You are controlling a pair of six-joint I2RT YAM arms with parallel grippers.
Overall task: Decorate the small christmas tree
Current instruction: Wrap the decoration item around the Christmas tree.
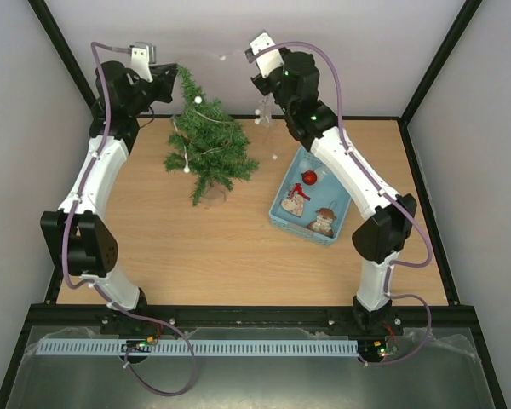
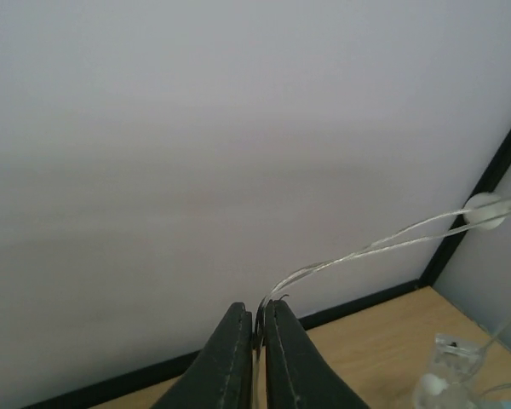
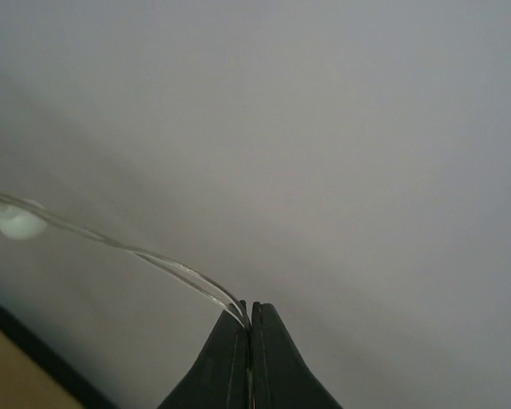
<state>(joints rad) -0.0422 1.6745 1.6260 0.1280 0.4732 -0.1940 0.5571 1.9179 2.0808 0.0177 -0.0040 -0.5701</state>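
Top external, blue basket (image 1: pixel 300 236), ornaments (image 1: pixel 295 201) inside

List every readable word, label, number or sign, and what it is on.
None can be read. The small christmas tree, the light string, the blue basket and its ornaments show no text.
Any marking on the small boards at the arm bases is too small to read.

walls (image 1: pixel 366 51): plain pale grey | frame posts (image 1: pixel 439 58): blk, at corners | tabletop (image 1: pixel 221 256): lt wood | light: even, soft
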